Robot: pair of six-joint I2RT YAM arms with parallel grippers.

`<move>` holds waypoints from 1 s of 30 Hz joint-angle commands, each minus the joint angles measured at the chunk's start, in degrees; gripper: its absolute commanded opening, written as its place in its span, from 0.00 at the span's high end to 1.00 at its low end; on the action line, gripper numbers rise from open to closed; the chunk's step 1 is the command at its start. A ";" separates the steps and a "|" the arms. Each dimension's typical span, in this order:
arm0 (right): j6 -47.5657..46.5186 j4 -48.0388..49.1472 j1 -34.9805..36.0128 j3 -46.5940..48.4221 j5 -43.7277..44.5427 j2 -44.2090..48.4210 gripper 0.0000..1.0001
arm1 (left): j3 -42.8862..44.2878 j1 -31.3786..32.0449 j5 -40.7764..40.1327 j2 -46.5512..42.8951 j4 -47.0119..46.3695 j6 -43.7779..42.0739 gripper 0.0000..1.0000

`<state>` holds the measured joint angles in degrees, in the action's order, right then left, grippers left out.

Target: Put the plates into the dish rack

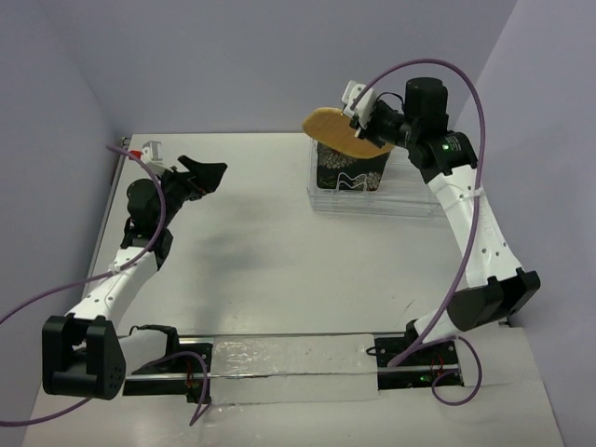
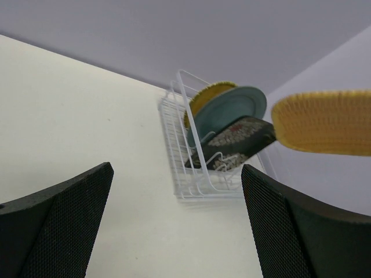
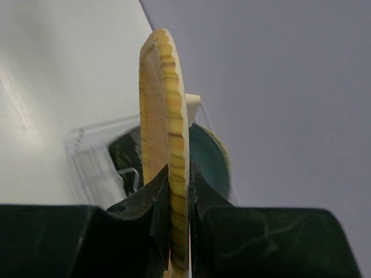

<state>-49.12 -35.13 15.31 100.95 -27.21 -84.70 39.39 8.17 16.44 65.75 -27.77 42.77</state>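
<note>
Right claw (image 3: 178, 176): is clamping tightly on the rim of the orange plate (image 1: 343, 133); its two fingers (image 3: 145, 202) are pressing on either face of the plate, which is showing edge-on in the right wrist view

Orange plate: is hanging in the air over the left end of the dish rack (image 1: 405, 196); it is clear of the counter (image 1: 261, 251); in the top view it is lying tilted, nearer to flat than to upright; it is not yet sitting in the rack

Dish rack: is standing on the far right part of the counter; three plates are standing in it on edge

Black plate (image 1: 351, 171): is leaning in the left end of the rack, its patterned face turning toward the arms; the orange plate is hanging just above it

Teal plate (image 2: 229, 110): is leaning in the rack just behind the black plate, tilting the same way

Yellow plate (image 2: 210, 92): is standing behind the teal plate; only its upper rim is showing

Left claw (image 1: 207, 176): is gaping wide and holding nothing; it is hovering over the left half of the counter, well apart from the rack; in the left wrist view the rack is showing beyond its fingers (image 2: 64, 226) and the raised orange plate is off at the right edge
</note>
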 commanded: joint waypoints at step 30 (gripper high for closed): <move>-36.75 -33.32 1.48 27.11 7.92 -22.51 1.00 | 7.53 -0.56 -10.30 4.59 9.40 -5.07 0.01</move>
<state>-87.99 -74.24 16.88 125.64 -19.71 -106.70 43.48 8.15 7.21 69.40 -18.60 38.51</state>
